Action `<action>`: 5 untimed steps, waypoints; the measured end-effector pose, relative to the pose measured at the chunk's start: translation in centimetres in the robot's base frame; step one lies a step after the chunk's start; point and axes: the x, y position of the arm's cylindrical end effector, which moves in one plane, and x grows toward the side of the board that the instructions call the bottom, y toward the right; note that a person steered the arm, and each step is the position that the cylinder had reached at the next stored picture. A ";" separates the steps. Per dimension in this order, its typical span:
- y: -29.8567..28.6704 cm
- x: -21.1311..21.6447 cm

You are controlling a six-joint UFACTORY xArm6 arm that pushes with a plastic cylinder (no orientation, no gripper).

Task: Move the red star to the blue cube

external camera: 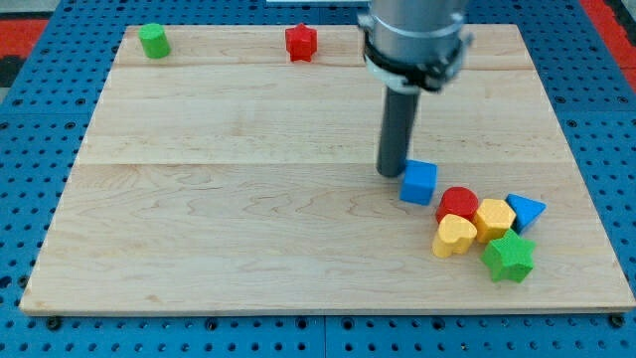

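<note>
1. No hand on this rig, so no open/closed state to report; my tip (391, 173) sits just beside the blue cube (419, 183), on its left, possibly touching.
2. Red star (300, 42) is well apart, at the tabletop (229, 229) top edge.
3. Risk: leaving carelessly nudges the cube into the red cylinder (458, 204) cluster, shifting the target.
4. Risk: an off-centre push spins the star off course.

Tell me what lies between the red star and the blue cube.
Only my tip, beside the blue cube; otherwise bare board toward the red star in the camera view.
</note>
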 end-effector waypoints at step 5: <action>8.5 -23.7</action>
